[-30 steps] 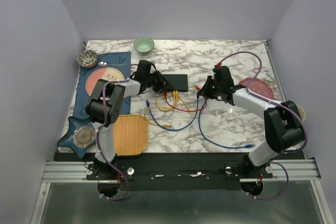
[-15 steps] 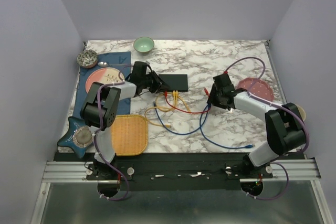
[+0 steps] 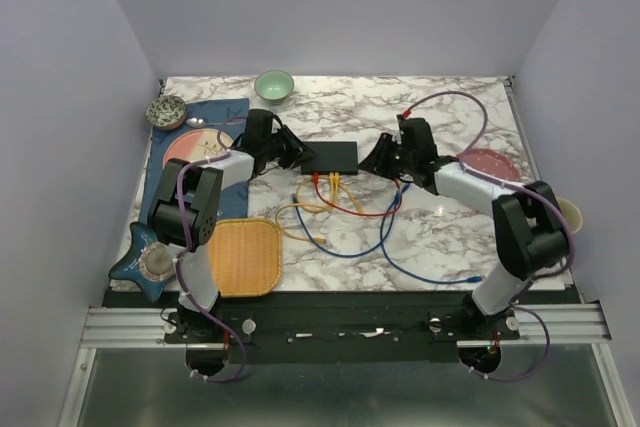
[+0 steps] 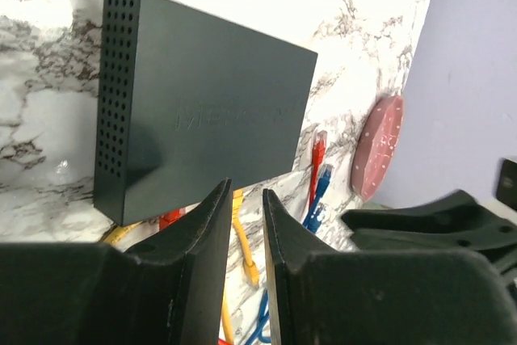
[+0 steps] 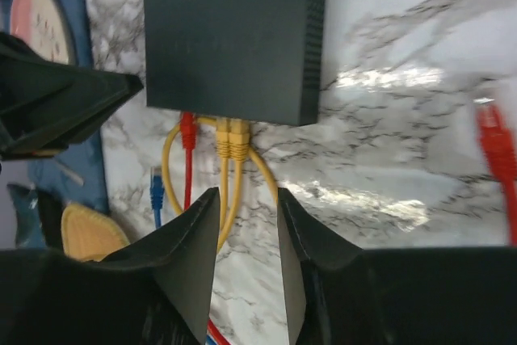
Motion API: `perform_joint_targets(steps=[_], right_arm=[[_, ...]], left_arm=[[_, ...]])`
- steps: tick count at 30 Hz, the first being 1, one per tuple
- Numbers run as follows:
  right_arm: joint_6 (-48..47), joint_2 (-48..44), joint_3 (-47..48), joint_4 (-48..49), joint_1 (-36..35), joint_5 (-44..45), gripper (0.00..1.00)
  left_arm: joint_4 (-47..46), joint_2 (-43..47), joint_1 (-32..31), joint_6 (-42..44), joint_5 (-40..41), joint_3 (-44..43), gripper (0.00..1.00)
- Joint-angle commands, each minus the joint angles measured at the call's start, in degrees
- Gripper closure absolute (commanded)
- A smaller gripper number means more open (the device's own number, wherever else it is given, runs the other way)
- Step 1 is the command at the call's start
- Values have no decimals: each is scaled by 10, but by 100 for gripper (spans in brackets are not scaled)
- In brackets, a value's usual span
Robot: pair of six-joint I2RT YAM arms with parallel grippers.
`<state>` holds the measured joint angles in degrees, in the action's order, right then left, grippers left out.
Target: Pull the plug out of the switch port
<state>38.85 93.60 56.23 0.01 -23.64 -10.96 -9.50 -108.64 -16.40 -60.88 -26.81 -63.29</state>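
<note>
The flat black switch (image 3: 330,156) lies mid-table; its ports face the near edge. A red plug (image 3: 315,178) and two yellow plugs (image 3: 333,180) sit in that edge, also shown in the right wrist view: red (image 5: 187,128), yellow (image 5: 230,139). My left gripper (image 3: 291,151) is at the switch's left end, jaws a narrow gap apart and empty (image 4: 245,199). My right gripper (image 3: 378,158) is at the switch's right end, open and empty (image 5: 246,199). A loose red plug (image 5: 493,131) and a loose blue plug (image 4: 323,175) lie by the right end.
Red, yellow and blue cables loop on the marble in front of the switch (image 3: 345,222). A pink plate (image 3: 488,162) lies at the right, a green bowl (image 3: 274,85) at the back. A yellow woven mat (image 3: 244,255) and a blue mat (image 3: 195,147) are at the left.
My right gripper swung out to the right, then moved back and up to the switch's right end. My left gripper stayed at the left end.
</note>
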Motion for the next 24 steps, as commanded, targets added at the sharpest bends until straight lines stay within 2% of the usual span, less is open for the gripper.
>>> perform_joint_targets(steps=[1, 5, 10, 24], right_arm=[[52, 76, 16, 103, -15, -148, 59], [75, 118, 27, 129, -21, -181, 50], [87, 159, 46, 126, -33, -188, 46], [119, 198, 68, 106, -34, -121, 50]], left_arm=[[40, -19, 1, 28, 17, -37, 69], [60, -34, 1, 36, 19, -50, 70], [61, -51, 1, 36, 15, -51, 70], [66, -47, 5, 43, 12, -39, 70]])
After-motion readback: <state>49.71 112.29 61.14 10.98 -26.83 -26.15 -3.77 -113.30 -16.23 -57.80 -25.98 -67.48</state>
